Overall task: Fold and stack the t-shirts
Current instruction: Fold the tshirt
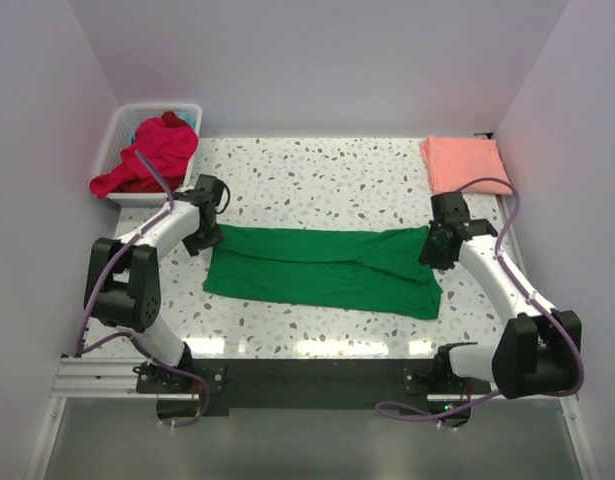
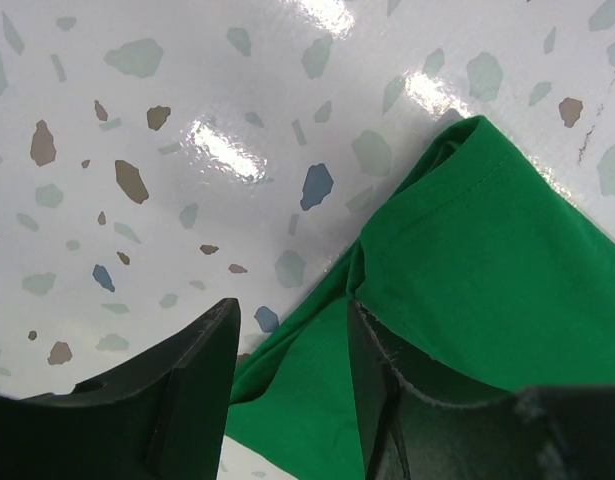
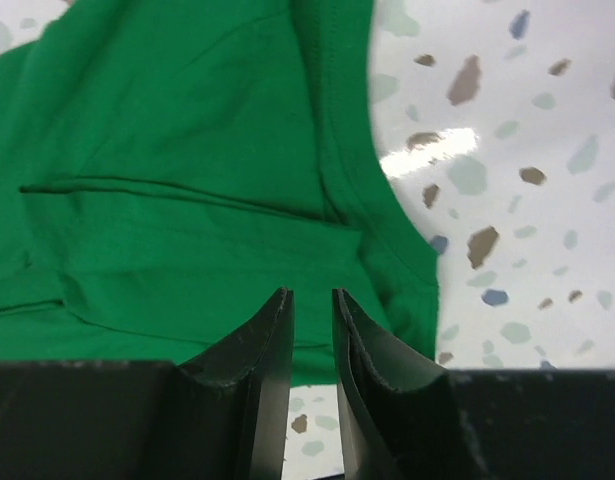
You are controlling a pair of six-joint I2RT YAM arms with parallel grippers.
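t-shirt [image 1: 322, 268]: l claw [image 2: 292, 308] half-open, r claw [image 3: 310, 296] ajar

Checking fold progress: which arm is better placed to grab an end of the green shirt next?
Probably left: left fingers straddle a corner of the green shirt; right fingers are nearly together.

Robot lab test cell: plain pale walls [image 1: 317, 60] box in a speckled white terrazzo tabletop [image 1: 327, 175], with a black mounting plate [image 1: 307, 385] on an aluminium extrusion rail [image 1: 97, 376].

Green t-shirt [image 1: 322, 268] folded lengthwise, lying centre; salmon-pink t-shirt [image 1: 463, 162] folded far right; red t-shirts [image 1: 152, 155] heaped far left
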